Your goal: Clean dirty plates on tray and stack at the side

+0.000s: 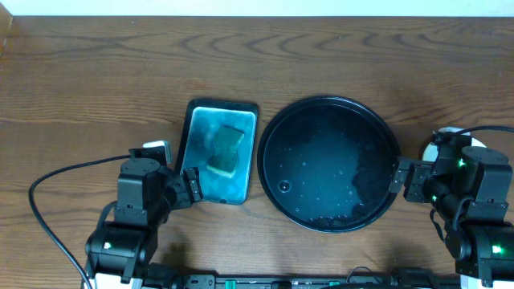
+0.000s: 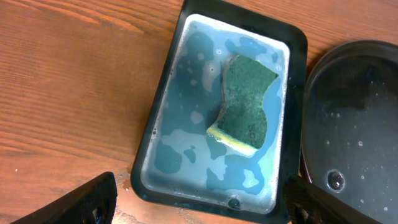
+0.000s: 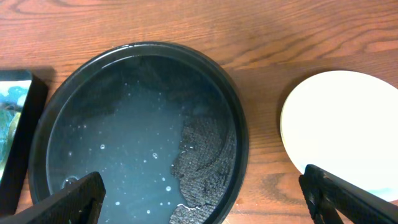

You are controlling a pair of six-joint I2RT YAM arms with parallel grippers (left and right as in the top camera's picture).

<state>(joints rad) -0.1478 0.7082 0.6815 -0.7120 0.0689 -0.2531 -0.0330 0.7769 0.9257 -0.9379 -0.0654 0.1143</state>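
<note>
Two blocky matte-black robot arms, left arm (image 1: pixel 135 201) with white plastic cap (image 1: pixel 157 148) and long looping black cable (image 1: pixel 48 181), right arm (image 1: pixel 470 193) with thin black cable (image 1: pixel 482 128), small green lights (image 1: pixel 462 164) on both, wedge-shaped black fingers (image 2: pixel 93 199)

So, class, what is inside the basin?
A green sponge with a yellow underside lies in shallow blue water in the basin. The basin floor beneath the sponge is covered.

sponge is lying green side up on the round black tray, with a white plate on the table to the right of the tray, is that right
Not quite. The sponge lies green side up in the basin of blue water, not on the tray; the left wrist view shows this. The white plate does sit on the table right of the tray.
</note>
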